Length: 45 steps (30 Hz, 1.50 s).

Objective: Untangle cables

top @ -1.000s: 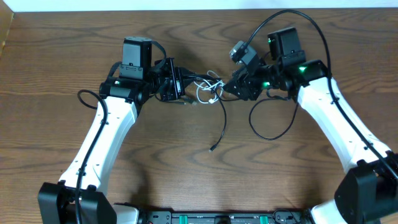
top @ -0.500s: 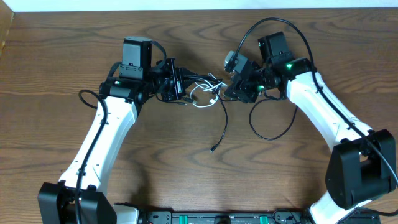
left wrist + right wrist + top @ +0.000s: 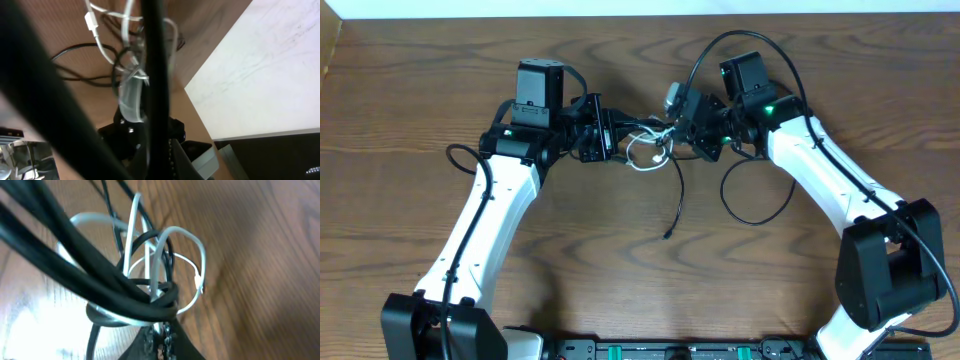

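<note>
The cables (image 3: 651,146), thin black cords and one white, form a knot in mid-air between my two grippers at the table's back centre. My left gripper (image 3: 611,139) is shut on the knot's left side; in the left wrist view a black cord (image 3: 153,75) runs straight through its jaws (image 3: 159,162), with the white cord (image 3: 98,31) beyond. My right gripper (image 3: 680,133) is shut on the right side of the knot. In the right wrist view its fingertips (image 3: 161,339) pinch the bundle (image 3: 145,300) where the white loops (image 3: 186,234) cross the black cords. One black cord hangs down to a plug end (image 3: 666,236) on the table.
A loose black loop (image 3: 756,218) lies on the wooden table (image 3: 410,100) under my right arm. A thick black arm wire (image 3: 735,36) arcs above the right wrist. The table's far edge meets a white wall (image 3: 270,65) just behind the knot.
My right gripper has moved left to the knot and closed on it, going from open to shut. The left arm and its grip have stayed as they were.
</note>
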{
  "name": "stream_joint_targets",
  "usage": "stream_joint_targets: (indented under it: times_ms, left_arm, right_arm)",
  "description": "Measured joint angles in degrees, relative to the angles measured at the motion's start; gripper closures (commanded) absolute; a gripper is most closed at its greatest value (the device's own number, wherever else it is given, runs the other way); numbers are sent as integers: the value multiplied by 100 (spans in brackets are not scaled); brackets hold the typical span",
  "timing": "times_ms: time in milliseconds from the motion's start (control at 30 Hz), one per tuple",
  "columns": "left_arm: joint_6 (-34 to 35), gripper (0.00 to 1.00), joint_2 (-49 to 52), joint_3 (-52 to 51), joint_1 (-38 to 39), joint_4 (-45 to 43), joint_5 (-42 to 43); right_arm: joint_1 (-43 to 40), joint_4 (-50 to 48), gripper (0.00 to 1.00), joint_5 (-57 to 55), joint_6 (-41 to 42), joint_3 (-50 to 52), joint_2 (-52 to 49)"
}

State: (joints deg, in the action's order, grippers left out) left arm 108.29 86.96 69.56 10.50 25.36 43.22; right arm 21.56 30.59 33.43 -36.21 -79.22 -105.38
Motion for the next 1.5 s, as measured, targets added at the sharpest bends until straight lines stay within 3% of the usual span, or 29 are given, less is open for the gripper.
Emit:
stream_joint_targets:
  times_ms: [267, 467, 733, 933, 1133, 1233, 1500]
  left_arm:
    - [13, 93, 0, 0, 2, 7, -210]
    - [4, 93, 0, 0, 7, 380, -1001]
    - [-24, 93, 0, 0, 4, 1176, -2157]
    - [-72, 93, 0, 0, 4, 1329, -2455]
    - [-96, 93, 0, 0, 4, 1123, -2243]
    - [-136, 93, 0, 0, 2, 813, -1917]
    - [-610, 93, 0, 0, 2, -361, -986]
  right_arm:
    - [-122, 264, 99, 42, 243, 0, 2]
    - [-343, 658, 99, 81, 492, 0, 168]
    - [-728, 841, 99, 350, 612, 4, 1390]
    - [-1049, 785, 99, 645, 684, 4, 2159]
    - [-1088, 743, 79, 715, 1318, 4, 2138]
    - [-1069, 730, 64, 717, 1843, 4, 1952]
    - [-986, 540, 60, 728, 3128, 7, 1287]
